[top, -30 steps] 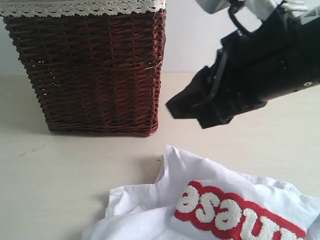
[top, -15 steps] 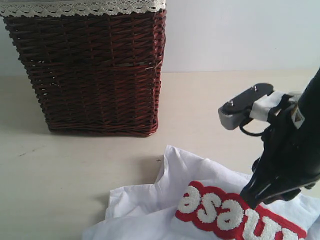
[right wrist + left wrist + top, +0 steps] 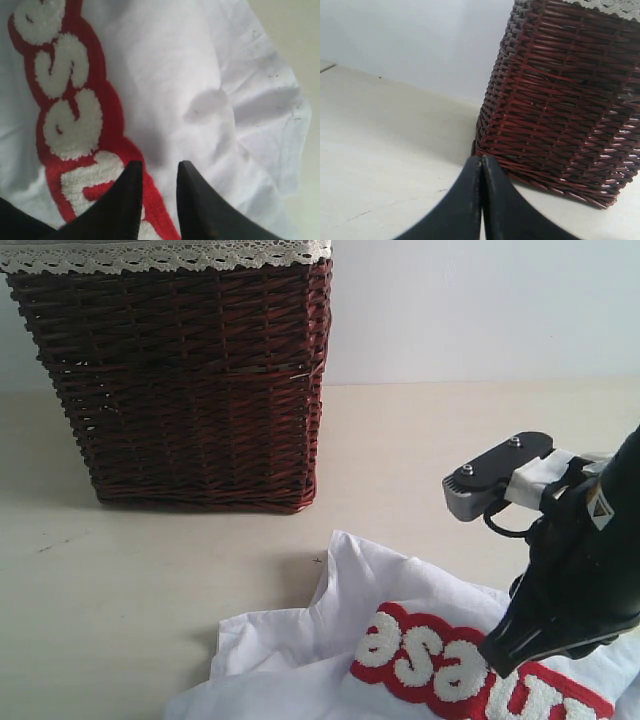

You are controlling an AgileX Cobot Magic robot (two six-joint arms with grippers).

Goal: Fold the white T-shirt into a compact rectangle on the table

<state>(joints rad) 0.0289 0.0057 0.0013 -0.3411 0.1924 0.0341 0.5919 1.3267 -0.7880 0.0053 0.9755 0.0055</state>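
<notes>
With my right hand [image 3: 159,168] narrowly parted at the white T-shirt [image 3: 165,65], I should pinch loose cloth beside the red lettering [image 3: 70,115]

White T-shirt [image 3: 290,655] (lettering [image 3: 420,665] too) partly beyond the exterior view's edge.

Counting up what's showing: one dark wicker basket [image 3: 190,380] is sitting on one table [image 3: 120,590], and it's wearing one strip of lace trim [image 3: 160,255] along its rim. One white T-shirt [image 3: 290,650] is lying there, carrying one line of fuzzy red-edged lettering [image 3: 420,655]. In the exterior view three letters are showing whole, and the rest are getting covered or cut off. Two grippers are turning up, the right gripper [image 3: 159,167] and the left gripper [image 3: 481,160], each showing two black fingers.
</notes>
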